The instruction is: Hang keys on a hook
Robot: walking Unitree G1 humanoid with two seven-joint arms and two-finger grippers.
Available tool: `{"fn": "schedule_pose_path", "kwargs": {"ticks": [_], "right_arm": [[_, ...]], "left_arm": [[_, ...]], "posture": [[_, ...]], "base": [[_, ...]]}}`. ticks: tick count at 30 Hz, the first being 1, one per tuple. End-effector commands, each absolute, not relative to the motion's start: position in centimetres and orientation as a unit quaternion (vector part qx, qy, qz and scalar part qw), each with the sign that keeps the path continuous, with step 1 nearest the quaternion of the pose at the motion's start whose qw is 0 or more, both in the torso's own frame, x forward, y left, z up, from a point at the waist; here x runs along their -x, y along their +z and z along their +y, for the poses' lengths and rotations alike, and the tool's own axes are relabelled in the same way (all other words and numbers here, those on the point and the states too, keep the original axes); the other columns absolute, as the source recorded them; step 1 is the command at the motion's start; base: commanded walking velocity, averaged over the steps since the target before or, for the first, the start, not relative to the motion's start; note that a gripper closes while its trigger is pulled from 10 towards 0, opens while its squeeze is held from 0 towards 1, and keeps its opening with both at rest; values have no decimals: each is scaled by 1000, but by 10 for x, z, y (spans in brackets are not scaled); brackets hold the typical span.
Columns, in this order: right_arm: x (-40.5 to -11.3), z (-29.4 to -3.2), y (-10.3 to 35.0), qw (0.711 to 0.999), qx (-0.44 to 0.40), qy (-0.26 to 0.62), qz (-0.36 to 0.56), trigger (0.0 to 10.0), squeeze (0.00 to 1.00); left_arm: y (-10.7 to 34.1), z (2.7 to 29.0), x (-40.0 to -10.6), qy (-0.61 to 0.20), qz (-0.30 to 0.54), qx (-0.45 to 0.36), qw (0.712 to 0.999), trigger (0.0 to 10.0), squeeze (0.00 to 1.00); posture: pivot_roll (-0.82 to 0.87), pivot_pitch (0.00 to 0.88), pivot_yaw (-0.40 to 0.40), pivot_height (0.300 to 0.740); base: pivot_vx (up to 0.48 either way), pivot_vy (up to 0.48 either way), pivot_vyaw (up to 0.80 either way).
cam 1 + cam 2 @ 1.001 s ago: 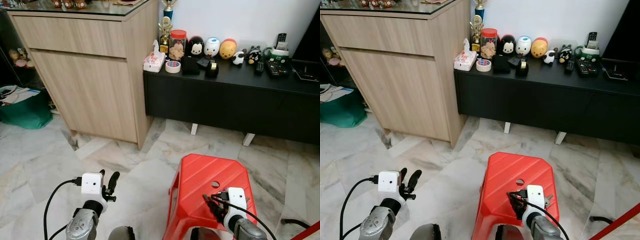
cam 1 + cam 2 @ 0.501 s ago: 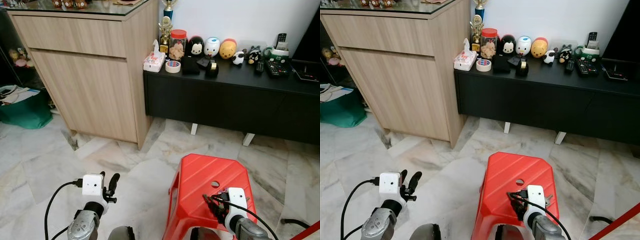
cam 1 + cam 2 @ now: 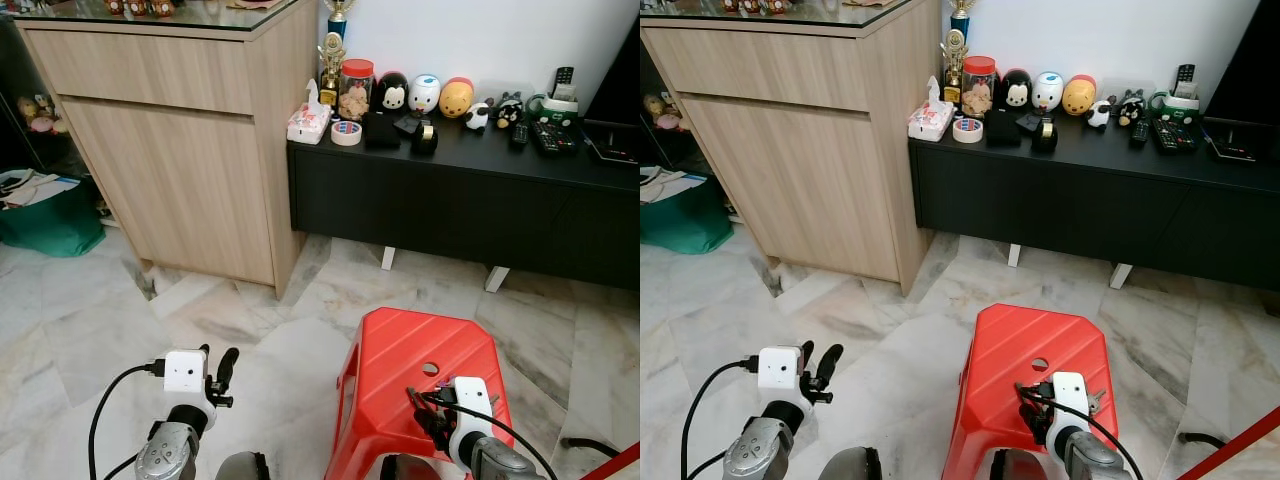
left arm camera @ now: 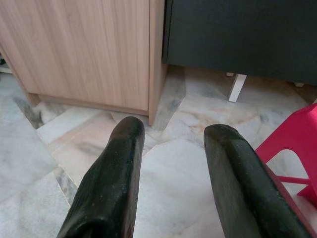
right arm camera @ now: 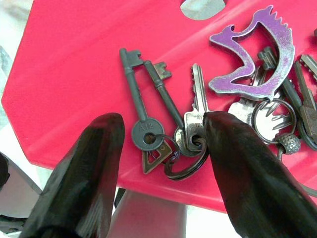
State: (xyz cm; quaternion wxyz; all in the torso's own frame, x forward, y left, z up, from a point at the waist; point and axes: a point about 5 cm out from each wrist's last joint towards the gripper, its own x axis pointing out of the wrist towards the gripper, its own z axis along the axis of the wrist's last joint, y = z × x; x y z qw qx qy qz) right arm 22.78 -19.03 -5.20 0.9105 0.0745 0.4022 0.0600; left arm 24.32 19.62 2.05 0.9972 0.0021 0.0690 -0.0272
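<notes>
At lower left the left gripper [image 4: 171, 183] hangs spread and empty over the floor. At lower right the right gripper [image 5: 158, 163] is spread around the keys [image 5: 198, 124] lying on the red stool [image 3: 420, 370]. Closing now might pinch only one ring, scattering or sliding the bunch off the edge.

Head eyes look down at the red stool [image 3: 420, 365]; the right wrist view sees it close.

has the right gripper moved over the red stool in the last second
No: the right gripper has stayed about where it was, nearer the robot than the hole in the red stool.
</notes>
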Motion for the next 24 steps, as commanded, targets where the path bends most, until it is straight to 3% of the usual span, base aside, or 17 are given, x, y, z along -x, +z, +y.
{"fn": "schedule_pose_path", "kwargs": {"ticks": [1, 9, 24], "right_arm": [[-230, -194, -51, 910, -65, 56, 407, 10000, 0], [-243, -198, -35, 937, -95, 44, 333, 10000, 0], [-224, -208, -43, 914, -109, 45, 388, 10000, 0]], "left_arm": [[16, 195, -240, -32, 80, -10, 996, 10000, 0], [15, 195, -240, -33, 80, -11, 996, 10000, 0], [12, 190, -241, -38, 85, -13, 996, 10000, 0]], "posture": [[-9, 0, -60, 618], [-10, 0, -58, 618], [-29, 0, -70, 618]], "base": [[0, 0, 0], [0, 0, 0], [0, 0, 0]]}}
